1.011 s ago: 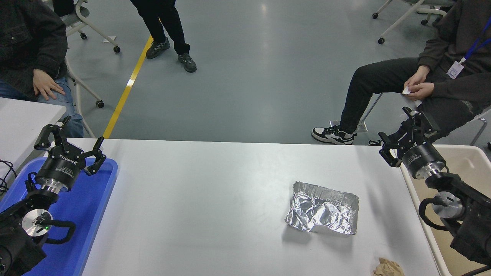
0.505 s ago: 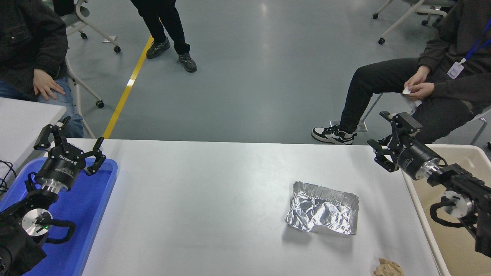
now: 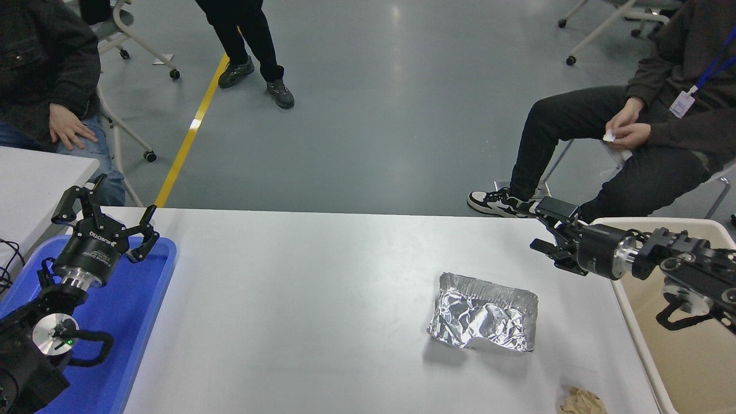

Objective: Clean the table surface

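Observation:
The table surface (image 3: pixel 299 310) is a wide white top with a crumpled foil tray (image 3: pixel 484 313) lying right of centre and a crumpled brown paper ball (image 3: pixel 582 401) at the front right edge. My right gripper (image 3: pixel 543 225) is open and empty. It reaches in level from the right, above the table's far right part, up and to the right of the foil tray. My left gripper (image 3: pixel 106 204) is open and parked over the blue tray (image 3: pixel 135 322) at the left.
A beige bin (image 3: pixel 687 345) stands off the table's right edge, under my right arm. A smaller white table (image 3: pixel 34 178) is at the far left. A seated person (image 3: pixel 644 126) is beyond the far right corner; others are at the top left.
My right arm has swung left and lowered, turning the gripper from pointing up and away to pointing left over the table. The left arm and the foil tray have not moved.

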You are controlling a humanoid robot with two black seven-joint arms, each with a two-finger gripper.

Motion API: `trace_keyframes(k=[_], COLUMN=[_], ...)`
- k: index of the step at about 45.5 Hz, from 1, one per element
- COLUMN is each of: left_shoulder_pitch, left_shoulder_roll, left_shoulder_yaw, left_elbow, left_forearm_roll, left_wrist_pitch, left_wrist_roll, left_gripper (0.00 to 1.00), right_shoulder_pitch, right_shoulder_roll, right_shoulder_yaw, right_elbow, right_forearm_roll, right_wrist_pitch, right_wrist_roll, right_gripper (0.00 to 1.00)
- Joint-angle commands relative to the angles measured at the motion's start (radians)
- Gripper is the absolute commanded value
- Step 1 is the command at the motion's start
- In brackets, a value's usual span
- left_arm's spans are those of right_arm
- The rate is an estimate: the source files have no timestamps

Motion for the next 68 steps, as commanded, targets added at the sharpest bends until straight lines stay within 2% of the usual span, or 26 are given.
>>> trace_keyframes(k=[1,7,15,22,41,55,68], left_shoulder_pitch=[0.000,0.000,0.000,0.000,0.000,0.000,0.000], left_shoulder_roll=[0.000,0.000,0.000,0.000,0.000,0.000,0.000], left_shoulder_yaw=[0.000,0.000,0.000,0.000,0.000,0.000,0.000], left_elbow=[0.000,0.000,0.000,0.000,0.000,0.000,0.000], left_forearm_roll=[0.000,0.000,0.000,0.000,0.000,0.000,0.000], left_wrist_pitch=[0.000,0.000,0.000,0.000,0.000,0.000,0.000], left_wrist_roll=[0.000,0.000,0.000,0.000,0.000,0.000,0.000], left_gripper=[1.00,1.00,1.00,1.00,1.00,1.00,1.00], right_shoulder_pitch=[0.142,0.220,0.245,0.248,0.191,0.116,0.088], right_shoulder_roll=[-0.099,-0.124,-0.157,-0.147,-0.042,-0.007,0.085], right_shoulder_yaw=[-0.174,-0.239,-0.261,-0.257,-0.265,-0.261,-0.239], right_elbow=[0.150,0.218,0.392,0.471,0.480,0.393,0.267], right_forearm_roll=[-0.048,-0.048,-0.051,-0.052,-0.080,-0.131,-0.128], right_wrist_pitch=[-0.028,-0.017,-0.013,-0.014,-0.013,-0.023,-0.043], right_wrist_roll=[-0.157,-0.237,-0.467,-0.560,-0.700,-0.699,-0.692], right_gripper=[1.00,1.00,1.00,1.00,1.00,1.00,1.00])
